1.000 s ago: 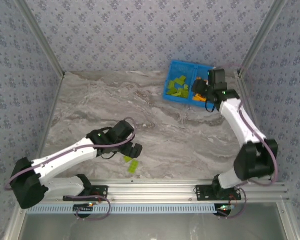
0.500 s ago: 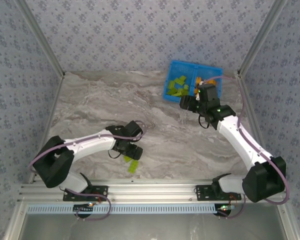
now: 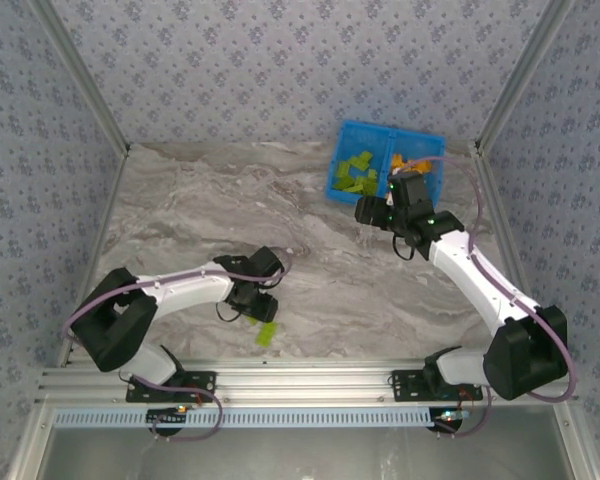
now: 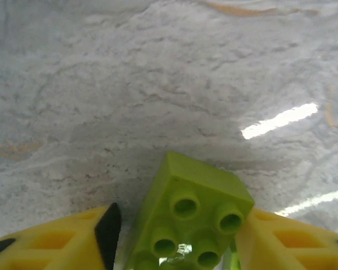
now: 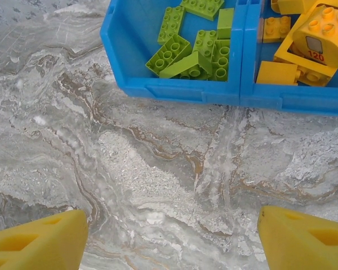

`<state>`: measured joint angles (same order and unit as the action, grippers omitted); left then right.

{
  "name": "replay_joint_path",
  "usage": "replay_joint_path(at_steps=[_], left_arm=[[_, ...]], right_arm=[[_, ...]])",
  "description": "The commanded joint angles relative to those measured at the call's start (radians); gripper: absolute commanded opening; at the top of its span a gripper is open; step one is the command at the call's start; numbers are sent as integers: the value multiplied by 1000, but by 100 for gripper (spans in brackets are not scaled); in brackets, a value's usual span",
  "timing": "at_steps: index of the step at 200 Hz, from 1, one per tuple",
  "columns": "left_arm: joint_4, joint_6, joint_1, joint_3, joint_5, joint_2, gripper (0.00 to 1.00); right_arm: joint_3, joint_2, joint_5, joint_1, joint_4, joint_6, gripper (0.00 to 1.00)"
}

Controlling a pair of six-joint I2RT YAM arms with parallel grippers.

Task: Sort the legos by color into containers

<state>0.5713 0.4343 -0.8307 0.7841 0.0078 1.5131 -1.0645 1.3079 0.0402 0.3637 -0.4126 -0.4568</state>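
Your left gripper [image 4: 177, 239] brackets a lime brick [image 4: 191, 214] lying on the table [image 4: 158, 84]. The fingers are closing but have not clamped it yet. The brick is likely light, rigid and slick, so pinch its flat side walls, not the studs. Your right gripper [image 5: 169, 242] hangs spread and empty, just short of the blue tray [image 5: 174, 90].

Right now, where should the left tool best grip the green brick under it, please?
Come straight down and pinch the green brick across its flat side walls, below the upward studs. It sits skewed under the left tool, so probably rotate first.
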Motion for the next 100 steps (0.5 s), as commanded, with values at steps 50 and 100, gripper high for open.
replay_joint_path(at_steps=[50,100], left_arm=[[-149,-40,2,80,-28,-115,31],[-307,-185,3,424,-57,-40,31]], right_arm=[[-34,-73,82,60,-64,-37,82],[40,-231,131,90,-66,-89,83]])
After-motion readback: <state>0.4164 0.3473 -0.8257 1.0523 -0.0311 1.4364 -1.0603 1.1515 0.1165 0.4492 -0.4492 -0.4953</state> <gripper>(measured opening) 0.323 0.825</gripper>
